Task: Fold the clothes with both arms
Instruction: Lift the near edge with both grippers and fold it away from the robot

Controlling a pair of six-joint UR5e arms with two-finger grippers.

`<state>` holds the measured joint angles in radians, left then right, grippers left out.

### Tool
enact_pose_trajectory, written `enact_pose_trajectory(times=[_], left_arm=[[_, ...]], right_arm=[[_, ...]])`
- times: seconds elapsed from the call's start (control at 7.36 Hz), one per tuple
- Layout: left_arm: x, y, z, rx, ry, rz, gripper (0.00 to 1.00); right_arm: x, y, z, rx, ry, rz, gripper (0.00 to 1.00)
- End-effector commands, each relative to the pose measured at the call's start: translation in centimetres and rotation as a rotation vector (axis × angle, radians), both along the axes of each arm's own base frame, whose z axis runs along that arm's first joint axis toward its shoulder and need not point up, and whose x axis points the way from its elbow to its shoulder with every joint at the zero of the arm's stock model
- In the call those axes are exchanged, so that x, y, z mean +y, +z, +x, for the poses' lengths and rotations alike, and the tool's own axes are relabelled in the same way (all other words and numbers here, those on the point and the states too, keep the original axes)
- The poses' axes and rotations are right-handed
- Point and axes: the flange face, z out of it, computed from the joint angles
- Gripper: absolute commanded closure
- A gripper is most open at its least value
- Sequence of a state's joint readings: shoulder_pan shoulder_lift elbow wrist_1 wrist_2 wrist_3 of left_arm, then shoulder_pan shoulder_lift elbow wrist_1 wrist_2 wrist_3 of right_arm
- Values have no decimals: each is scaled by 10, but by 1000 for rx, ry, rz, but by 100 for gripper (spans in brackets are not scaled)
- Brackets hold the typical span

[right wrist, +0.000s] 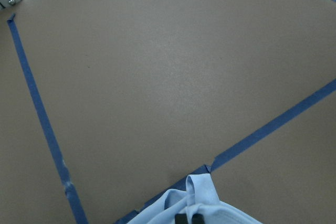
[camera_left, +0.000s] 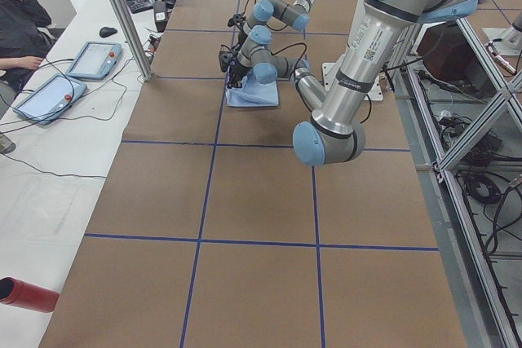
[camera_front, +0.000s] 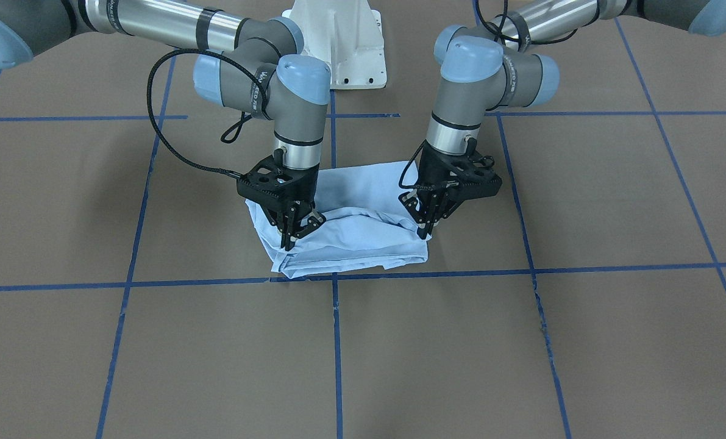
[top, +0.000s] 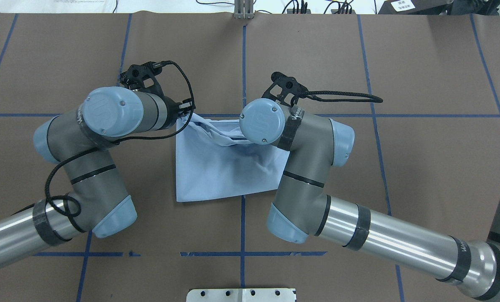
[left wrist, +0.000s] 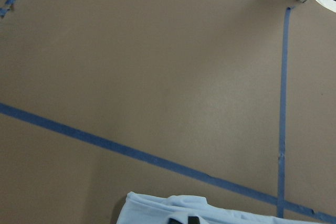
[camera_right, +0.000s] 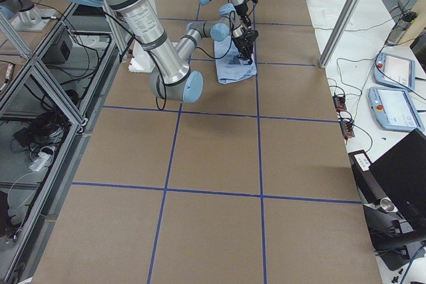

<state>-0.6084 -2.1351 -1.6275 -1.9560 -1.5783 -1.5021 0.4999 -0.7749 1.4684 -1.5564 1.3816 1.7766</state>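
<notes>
Left end effector (camera_front: pixel 427 224) and right end effector (camera_front: pixel 291 235), black two-fingered, pinch the light blue, part-folded T-shirt (camera_front: pixel 356 247); one fold seemingly remains.

Light blue T-shirt (camera_front: pixel 350 244) folded to small rectangle, edge away from robot bunched and raised. Left gripper (camera_front: pixel 427 227) pinches one corner, right gripper (camera_front: pixel 291 236) the other.

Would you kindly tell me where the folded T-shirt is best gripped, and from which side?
Probably by the two corners of the edge farthest from the robot, pinched from above, one per gripper. The T-shirt is a flat folded stack, so only its edges offer a lip; the left gripper and right gripper are shut on those corners.
</notes>
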Motion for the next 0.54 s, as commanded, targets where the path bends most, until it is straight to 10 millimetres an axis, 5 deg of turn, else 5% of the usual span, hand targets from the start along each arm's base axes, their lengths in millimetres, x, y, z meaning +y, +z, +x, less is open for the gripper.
enact_pose_trajectory(times=[0.0,0.41], left_arm=[[-13,16,12,-27,17,23,100],[-12,19,12,-28,20,28,100]], right_arm=[[-7,9,-4,33,-25,9,100],[-17,17,5,61,-37,18,100]])
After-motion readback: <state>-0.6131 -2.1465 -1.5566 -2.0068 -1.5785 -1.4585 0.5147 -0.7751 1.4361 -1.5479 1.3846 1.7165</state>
